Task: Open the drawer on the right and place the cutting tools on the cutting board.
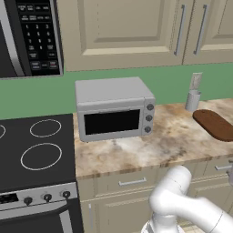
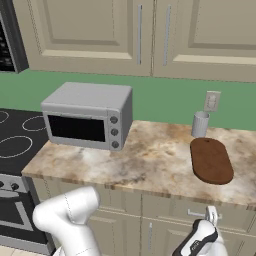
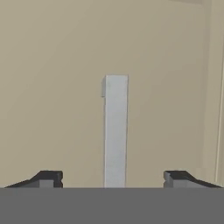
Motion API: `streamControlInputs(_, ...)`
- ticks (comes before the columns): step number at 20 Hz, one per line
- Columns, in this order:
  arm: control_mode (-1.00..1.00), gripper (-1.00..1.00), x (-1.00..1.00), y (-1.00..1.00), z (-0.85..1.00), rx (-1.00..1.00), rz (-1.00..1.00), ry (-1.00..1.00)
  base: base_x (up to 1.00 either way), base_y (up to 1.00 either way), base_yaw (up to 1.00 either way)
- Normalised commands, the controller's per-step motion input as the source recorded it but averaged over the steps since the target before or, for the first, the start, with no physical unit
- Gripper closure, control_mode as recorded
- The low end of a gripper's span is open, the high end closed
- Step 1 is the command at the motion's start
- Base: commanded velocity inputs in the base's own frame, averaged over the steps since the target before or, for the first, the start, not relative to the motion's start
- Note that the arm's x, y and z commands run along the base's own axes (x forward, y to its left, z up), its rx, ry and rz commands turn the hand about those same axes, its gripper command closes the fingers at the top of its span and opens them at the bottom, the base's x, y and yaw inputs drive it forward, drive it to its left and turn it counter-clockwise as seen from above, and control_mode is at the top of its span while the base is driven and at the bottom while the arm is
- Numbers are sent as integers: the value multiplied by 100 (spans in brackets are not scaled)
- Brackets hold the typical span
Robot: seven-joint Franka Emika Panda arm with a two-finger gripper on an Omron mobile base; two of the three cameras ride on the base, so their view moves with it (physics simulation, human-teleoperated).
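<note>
The dark reddish-brown cutting board [image 1: 214, 124] [image 2: 211, 160] lies flat on the marble counter at the right, with nothing on it. Below it the right drawer front [image 2: 227, 214] is shut, so the drawer's inside and the cutting tools are hidden. My gripper [image 2: 212, 216] [image 1: 231, 172] is right at that front's silver bar handle [image 2: 198, 214]. In the hand view the handle [image 3: 116, 131] runs between my gripper's [image 3: 113, 178] two spread fingertips [image 3: 48, 178]. The gripper is open and holds nothing.
A grey toaster oven [image 1: 113, 109] [image 2: 87, 117] stands on the counter's left part, next to the black stove [image 1: 36, 150]. A grey cup [image 1: 193, 100] [image 2: 200, 124] stands behind the board by a wall outlet. Another drawer front [image 1: 132, 182] lies under the toaster oven.
</note>
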Motion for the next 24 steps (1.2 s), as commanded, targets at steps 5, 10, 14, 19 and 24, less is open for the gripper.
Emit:
streamControlInputs(5, -100, 100, 0, 0, 0, 0, 0, 0, 0, 0, 0)
streamControlInputs(10, -100, 100, 0, 0, 0, 0, 0, 0, 0, 0, 0)
streamControlInputs(14, -100, 100, -22, 0, 0, 0, 0, 0, 0, 0, 0)
streamControlInputs(19, -100, 100, -69, -12, 0, 2, 0, 0, 0, 0, 0)
streamControlInputs(24, -100, 100, -71, -13, 0, 3, 0, 0, 0, 0, 0)
